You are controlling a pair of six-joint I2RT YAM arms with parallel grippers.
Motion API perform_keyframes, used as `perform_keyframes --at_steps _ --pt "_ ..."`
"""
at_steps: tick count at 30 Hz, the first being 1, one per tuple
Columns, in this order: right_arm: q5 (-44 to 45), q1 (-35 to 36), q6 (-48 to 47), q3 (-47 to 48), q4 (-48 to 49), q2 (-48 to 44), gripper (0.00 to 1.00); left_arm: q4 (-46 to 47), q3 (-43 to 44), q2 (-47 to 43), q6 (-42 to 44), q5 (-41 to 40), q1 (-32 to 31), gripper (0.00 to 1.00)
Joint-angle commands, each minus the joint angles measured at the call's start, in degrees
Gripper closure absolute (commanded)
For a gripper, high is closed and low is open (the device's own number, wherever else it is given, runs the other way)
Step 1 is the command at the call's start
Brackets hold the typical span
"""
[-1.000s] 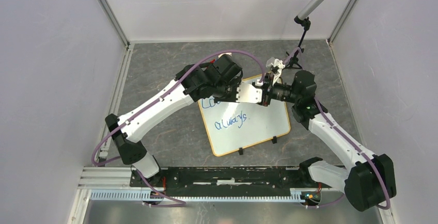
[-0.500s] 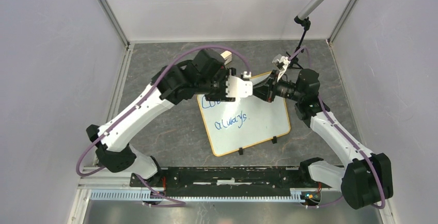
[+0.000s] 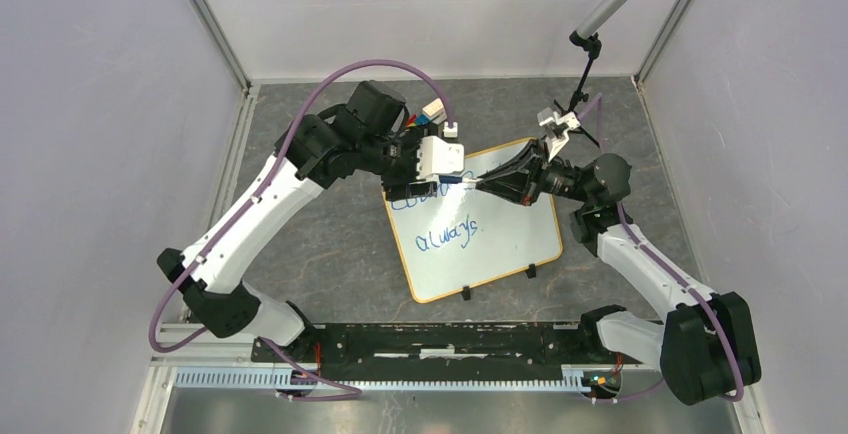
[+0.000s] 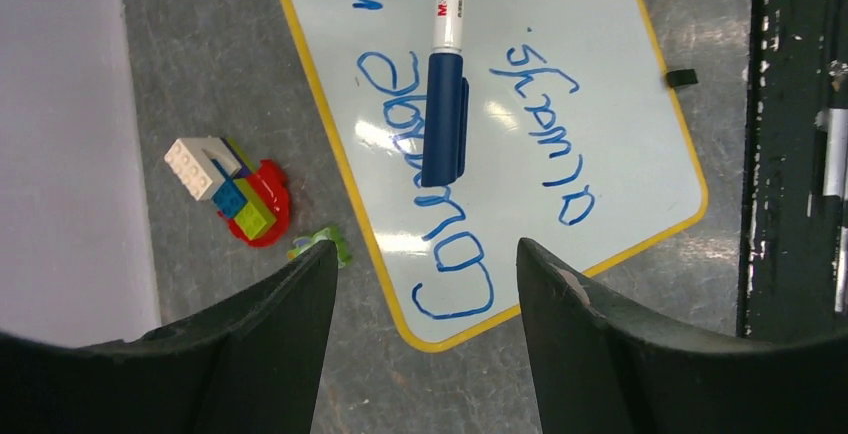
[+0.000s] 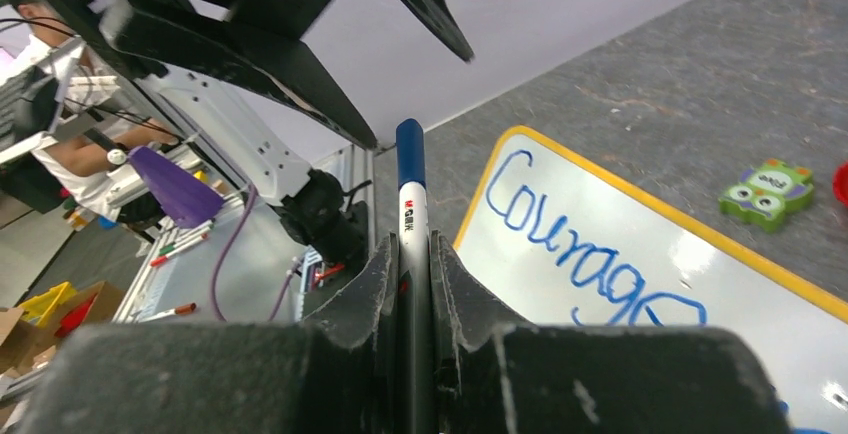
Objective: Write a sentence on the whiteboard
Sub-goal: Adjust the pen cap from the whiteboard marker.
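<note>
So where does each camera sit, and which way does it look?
Top external: above and behind, looking down on the whiteboard; left arm and right arm show.
Left wrist: looks down at the whiteboard past the open left gripper.
Right wrist: looks along the right gripper, shut on the marker.
Both wrists share marker and sentence.

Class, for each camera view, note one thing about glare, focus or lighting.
Left wrist view: light glares in white patches on the whiteboard; the left gripper looms dark and soft. Right wrist view: the right gripper is blurred around the marker, the sentence sharper. Top external view: evenly lit, crisp.
</note>
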Motion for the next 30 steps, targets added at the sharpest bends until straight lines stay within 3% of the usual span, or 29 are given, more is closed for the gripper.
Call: perform_keyframes --at_steps 1,14,28,30 --pt "-1.9 0.6 7.0 -0.2 11.2 -0.2 1.00 -0.2 -0.4 0.4 -1.0 7.4 -0.2 0.28" --pt "-1.7 2.3 9.2 -0.4 14.0 0.7 1.00 0.1 0.6 4.2 -4.7 8.9 -1.7 0.44" --pt "-0.8 3.3 6.1 -0.2 9.5 0.6 1.00 0.2 0.7 4.9 -5.7 9.1 -3.8 0.97" --pt "-0.5 3.6 5.1 -0.1 8.1 0.6 1.00 0.6 1.1 5.3 -6.7 8.9 -4.0 0.98"
